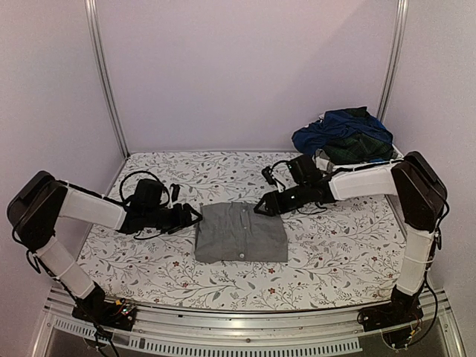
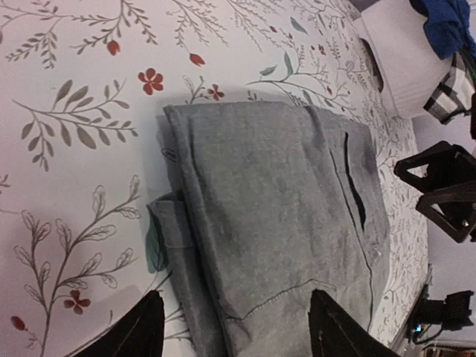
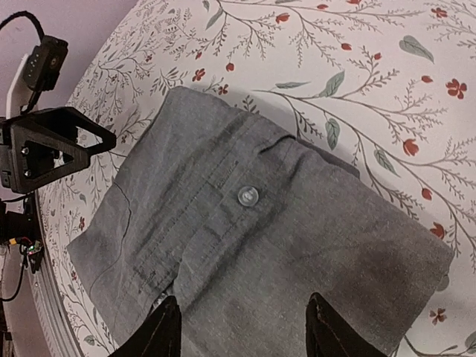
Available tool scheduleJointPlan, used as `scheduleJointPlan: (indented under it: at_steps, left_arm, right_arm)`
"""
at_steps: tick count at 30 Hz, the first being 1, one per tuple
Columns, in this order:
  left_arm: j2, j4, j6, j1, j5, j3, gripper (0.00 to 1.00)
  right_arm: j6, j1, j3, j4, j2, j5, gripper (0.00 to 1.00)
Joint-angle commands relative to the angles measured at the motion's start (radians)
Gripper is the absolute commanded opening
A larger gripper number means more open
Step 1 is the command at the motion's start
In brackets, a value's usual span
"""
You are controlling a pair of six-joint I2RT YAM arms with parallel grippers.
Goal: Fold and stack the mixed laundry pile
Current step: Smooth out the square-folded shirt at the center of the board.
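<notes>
Grey garment (image 1: pixel 241 232) between low pincers (image 1: pixel 195 216) (image 1: pixel 262 207) (both agape)

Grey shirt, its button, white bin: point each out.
grey shirt (image 1: pixel 240 232): top external view, middle of the folded cloth.
button (image 3: pixel 248 196): right wrist view, centre of the button.
white bin (image 2: pixel 398 67): left wrist view, its side wall.

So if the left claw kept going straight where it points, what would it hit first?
Most likely the folded grey shirt: the left gripper points at its edge, with the cloth right ahead of its open fingers. Its height above the tablecloth is unclear, so it might skim over.
</notes>
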Motion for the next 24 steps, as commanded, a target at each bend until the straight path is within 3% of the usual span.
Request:
scheduleJointPlan:
  at_steps: [1,8,17,24]
  left_arm:
    - [-0.007,-0.132,0.076,-0.062,-0.076,0.096,0.63]
    - [0.111,-0.15,0.089,-0.049,-0.077,0.199,0.54]
    - [0.238,-0.166,0.056,-0.043,-0.063,0.275,0.54]
    - [0.265,-0.079,0.063,-0.049,0.034,0.27,0.53]
  right_arm:
    - [0.013,-0.046,-0.141,0.013,-0.053,0.012,0.56]
    - [0.092,-0.19,-0.245,0.119,-0.096,-0.081,0.54]
    - [0.14,-0.198,-0.209,0.162,0.051,-0.189,0.57]
    - [0.201,-0.196,-0.219,0.247,0.111,-0.323,0.5]
